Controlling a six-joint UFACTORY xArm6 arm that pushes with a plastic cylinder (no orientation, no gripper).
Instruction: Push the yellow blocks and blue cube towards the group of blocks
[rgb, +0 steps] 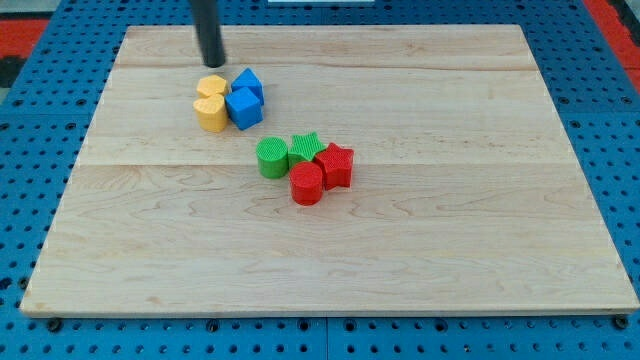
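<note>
Two yellow blocks sit at the upper left of the wooden board (450, 230): a heart-like one (211, 87) and a rounded one (210, 112) just above it. Touching them on the right are a blue cube (244, 107) and a second blue block (248, 82) behind it. A group lies lower right of them: a green cylinder (271, 158), a green star (305, 148), a red star (336, 165) and a red cylinder (307, 184). My tip (212, 63) stands just above the upper yellow block, near it; contact cannot be told.
The board lies on a blue pegboard table (40, 120). A red surface (15, 25) shows at the view's top corners.
</note>
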